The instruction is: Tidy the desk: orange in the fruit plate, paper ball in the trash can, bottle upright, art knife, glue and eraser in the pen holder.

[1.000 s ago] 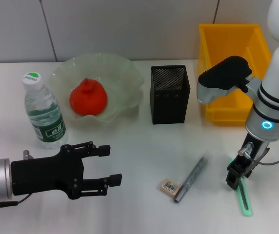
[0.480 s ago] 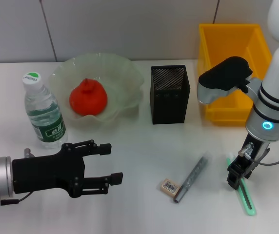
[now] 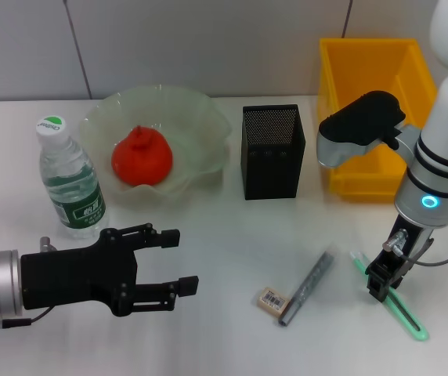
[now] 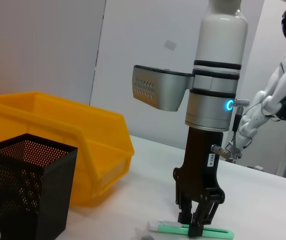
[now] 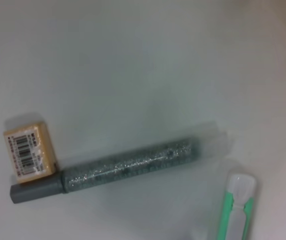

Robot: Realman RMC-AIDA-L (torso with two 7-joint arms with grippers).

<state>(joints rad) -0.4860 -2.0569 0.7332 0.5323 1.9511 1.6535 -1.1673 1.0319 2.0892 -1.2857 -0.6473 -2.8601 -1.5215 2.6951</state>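
Right end effector (image 3: 381,283) on art knife (image 3: 400,313) — near table (image 3: 224,235) edge.

On the worktop (image 3: 224,235), the orange (image 3: 141,156) sits in the fruit plate (image 3: 200,125), bottle (image 3: 70,182) to its left, pen holder (image 3: 272,151) then trash can (image 3: 369,110) rightward, with eraser (image 3: 271,300), art knife (image 3: 306,287) and glue (image 3: 392,299) in front.

glue (image 5: 239,207): fully in frame | trash can (image 3: 412,59): partly behind arm

Only a barcode shows on the eraser (image 5: 27,151); no text legible.
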